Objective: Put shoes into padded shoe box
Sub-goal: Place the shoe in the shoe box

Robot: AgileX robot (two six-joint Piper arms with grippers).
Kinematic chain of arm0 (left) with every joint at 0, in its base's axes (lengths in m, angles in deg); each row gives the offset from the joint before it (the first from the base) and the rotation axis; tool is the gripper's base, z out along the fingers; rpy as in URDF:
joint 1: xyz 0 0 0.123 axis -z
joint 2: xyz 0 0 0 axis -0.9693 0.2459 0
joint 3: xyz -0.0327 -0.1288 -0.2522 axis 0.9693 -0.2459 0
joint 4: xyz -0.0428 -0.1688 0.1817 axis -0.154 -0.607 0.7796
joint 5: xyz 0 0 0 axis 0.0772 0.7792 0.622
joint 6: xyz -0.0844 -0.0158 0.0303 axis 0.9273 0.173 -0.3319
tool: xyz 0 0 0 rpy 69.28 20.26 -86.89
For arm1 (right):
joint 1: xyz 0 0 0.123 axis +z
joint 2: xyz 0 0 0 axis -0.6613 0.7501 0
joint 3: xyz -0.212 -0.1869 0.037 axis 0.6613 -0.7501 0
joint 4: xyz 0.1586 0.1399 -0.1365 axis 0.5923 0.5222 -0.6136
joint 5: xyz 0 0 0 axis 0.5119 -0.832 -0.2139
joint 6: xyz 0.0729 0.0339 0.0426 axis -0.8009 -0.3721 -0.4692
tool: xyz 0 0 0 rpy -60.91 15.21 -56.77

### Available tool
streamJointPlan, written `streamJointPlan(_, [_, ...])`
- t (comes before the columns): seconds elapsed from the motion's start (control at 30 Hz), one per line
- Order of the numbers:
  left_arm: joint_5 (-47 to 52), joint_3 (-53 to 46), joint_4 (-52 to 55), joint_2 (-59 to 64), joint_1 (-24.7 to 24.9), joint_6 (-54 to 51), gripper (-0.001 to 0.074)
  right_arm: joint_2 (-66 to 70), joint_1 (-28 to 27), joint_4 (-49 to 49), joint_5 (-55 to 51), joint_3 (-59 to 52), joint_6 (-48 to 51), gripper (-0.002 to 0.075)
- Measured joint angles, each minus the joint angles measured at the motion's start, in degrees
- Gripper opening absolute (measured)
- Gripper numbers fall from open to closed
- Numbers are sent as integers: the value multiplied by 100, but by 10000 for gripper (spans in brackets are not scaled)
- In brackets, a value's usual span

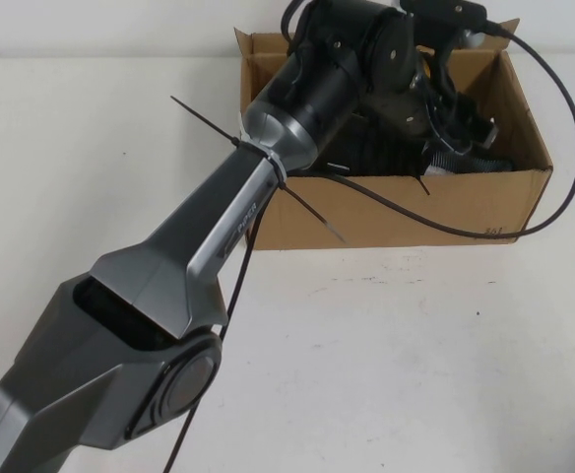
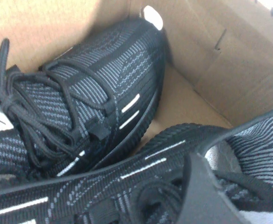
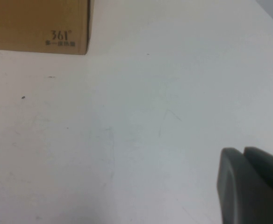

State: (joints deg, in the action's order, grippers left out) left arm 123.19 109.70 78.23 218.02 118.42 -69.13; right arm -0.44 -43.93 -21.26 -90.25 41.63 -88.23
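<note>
The brown cardboard shoe box (image 1: 406,207) stands at the far middle of the table. Both black knit sneakers lie inside it. In the left wrist view one shoe (image 2: 94,84) rests with its toe by the box's round hole (image 2: 153,16), and the other shoe (image 2: 127,186) lies across beside it, showing white paper. My left gripper (image 2: 239,182) is open and reaches down into the box (image 1: 455,133), its fingers astride that shoe's grey collar. My right gripper (image 3: 244,154) is shut and empty, low over the bare table. It is out of the high view.
The box's printed corner (image 3: 61,37) shows in the right wrist view, well away from the right gripper. The left arm (image 1: 219,236) stretches across the white table (image 1: 415,374), with a black cable (image 1: 563,148) looping over the box's right wall.
</note>
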Motion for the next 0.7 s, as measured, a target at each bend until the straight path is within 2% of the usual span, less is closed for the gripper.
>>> streamJointPlan(0.17, [-11,0,67,104,0,-13,290,0,0,0,0,0,0,-9])
streamJointPlan(0.27, [-24,0,131,111,0,-13,242,0,0,0,0,0,0,-9])
streamJointPlan(0.4, [-46,0,162,111,0,-13,92,0,0,0,0,0,0,-9])
streamJointPlan(0.47, [-86,0,162,111,0,-13,42,0,0,0,0,0,0,-9])
streamJointPlan(0.7, [-238,0,342,89,88,-13,6,0,0,0,0,0,0,-9])
